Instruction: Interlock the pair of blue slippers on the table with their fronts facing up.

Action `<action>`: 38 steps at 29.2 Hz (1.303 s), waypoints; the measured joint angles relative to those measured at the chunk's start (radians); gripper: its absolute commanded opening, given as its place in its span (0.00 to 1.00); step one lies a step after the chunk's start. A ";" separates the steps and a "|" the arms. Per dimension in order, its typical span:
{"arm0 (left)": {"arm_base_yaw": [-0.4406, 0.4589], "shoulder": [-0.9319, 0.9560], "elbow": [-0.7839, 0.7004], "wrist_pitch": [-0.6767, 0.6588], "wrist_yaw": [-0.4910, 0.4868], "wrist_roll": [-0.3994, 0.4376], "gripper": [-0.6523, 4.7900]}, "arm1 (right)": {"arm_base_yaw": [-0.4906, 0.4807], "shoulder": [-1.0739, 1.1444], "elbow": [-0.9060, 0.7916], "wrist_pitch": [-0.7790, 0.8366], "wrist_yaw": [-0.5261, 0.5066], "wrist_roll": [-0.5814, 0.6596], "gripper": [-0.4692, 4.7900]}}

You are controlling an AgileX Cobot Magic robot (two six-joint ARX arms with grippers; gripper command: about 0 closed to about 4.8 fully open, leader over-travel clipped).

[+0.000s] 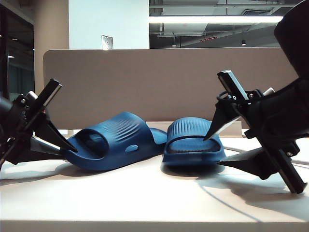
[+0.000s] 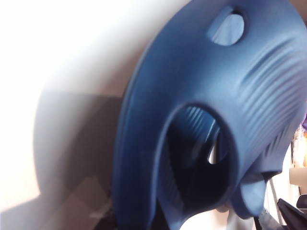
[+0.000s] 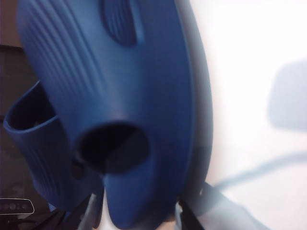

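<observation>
Two blue slippers lie on the cream table (image 1: 120,193). The left slipper (image 1: 116,140) rests sole down, seen from its side, its ribbed strap and an oval hole facing the camera. My left gripper (image 1: 67,149) is shut on that slipper's sole edge at its left end. The left wrist view is filled by this slipper (image 2: 192,96); the fingers there are hidden. The right slipper (image 1: 193,142) rests flat, strap up. My right gripper (image 1: 213,151) is open, one finger above and one below the slipper's right end. In the right wrist view that slipper's end (image 3: 139,143) sits between the spread fingers (image 3: 184,215).
A brown-grey fabric divider panel (image 1: 159,82) stands right behind the slippers. A thin cable (image 1: 241,151) runs over the table behind the right gripper. The table's front edge (image 1: 145,223) is close to the camera, with bare surface in front of the slippers.
</observation>
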 measured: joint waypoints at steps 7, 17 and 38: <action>0.000 0.000 0.000 -0.001 0.003 0.020 0.11 | 0.000 0.009 0.000 0.017 0.006 0.003 0.41; 0.000 0.001 0.000 -0.001 0.012 0.024 0.11 | 0.034 0.011 0.002 0.000 0.006 -0.098 0.42; 0.000 0.002 0.000 -0.003 0.039 0.055 0.11 | 0.050 0.008 0.030 -0.147 -0.155 -0.686 0.41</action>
